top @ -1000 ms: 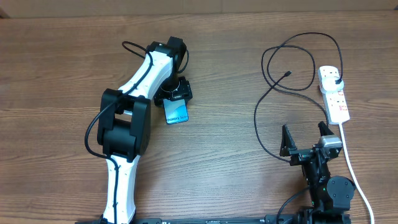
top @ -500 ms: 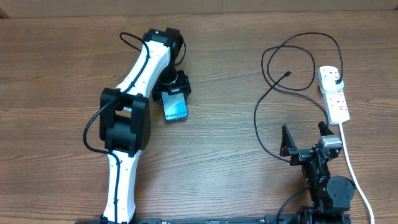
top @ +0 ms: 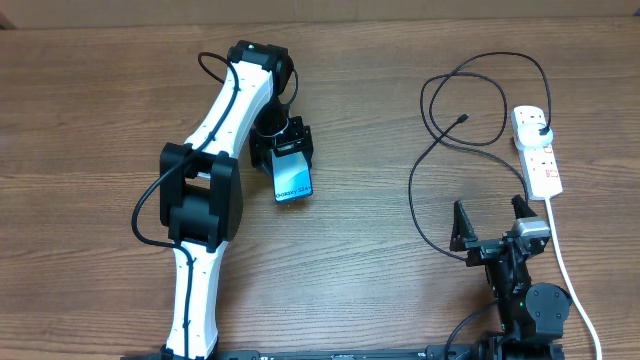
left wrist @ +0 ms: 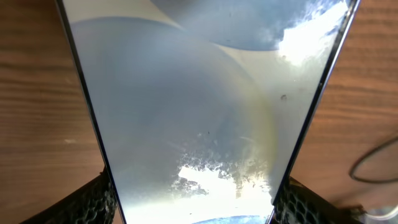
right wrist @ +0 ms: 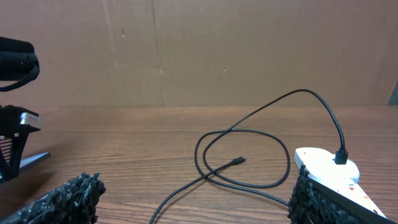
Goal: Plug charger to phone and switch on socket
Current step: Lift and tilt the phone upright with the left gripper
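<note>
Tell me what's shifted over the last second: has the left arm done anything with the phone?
The left gripper, closed on the phone throughout, carried it slightly toward the robot's right and turned it, so its free end now angles toward the charger side. The phone was picked up off the table, not released. The open right gripper, the charger and the socket did not move.
</note>
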Robot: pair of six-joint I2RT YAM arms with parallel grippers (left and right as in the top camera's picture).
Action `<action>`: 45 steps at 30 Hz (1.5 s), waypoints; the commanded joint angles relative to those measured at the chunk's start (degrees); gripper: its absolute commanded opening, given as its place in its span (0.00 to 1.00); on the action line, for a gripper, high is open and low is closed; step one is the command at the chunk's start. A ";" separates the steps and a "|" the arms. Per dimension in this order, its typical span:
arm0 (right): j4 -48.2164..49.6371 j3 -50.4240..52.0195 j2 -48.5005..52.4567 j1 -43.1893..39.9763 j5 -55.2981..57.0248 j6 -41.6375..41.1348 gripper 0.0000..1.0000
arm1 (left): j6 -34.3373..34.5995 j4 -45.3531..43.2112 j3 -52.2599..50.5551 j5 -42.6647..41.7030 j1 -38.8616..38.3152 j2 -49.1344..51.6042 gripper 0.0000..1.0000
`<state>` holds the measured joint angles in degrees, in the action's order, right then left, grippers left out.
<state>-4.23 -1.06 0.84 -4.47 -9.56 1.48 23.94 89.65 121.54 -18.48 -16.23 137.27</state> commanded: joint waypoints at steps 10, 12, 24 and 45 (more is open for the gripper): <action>0.26 0.61 -0.66 -0.15 0.52 -0.11 1.00 | -1.73 2.29 1.75 -8.22 0.31 -0.04 0.65; 0.26 0.61 -0.66 -0.15 0.52 -0.11 1.00 | -1.70 2.27 1.75 -8.66 0.31 -0.04 0.65; 0.26 0.61 -0.66 -0.15 0.52 -0.11 1.00 | -1.73 3.21 1.75 -9.66 0.35 -0.04 0.65; 2.25 0.61 -0.66 -0.15 -21.22 -51.41 1.00 | -2.05 2.86 1.75 -9.77 0.35 -0.04 0.66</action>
<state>-2.98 -1.06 0.80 -4.47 -30.06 -40.56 23.35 92.31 121.56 -26.39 -16.23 137.27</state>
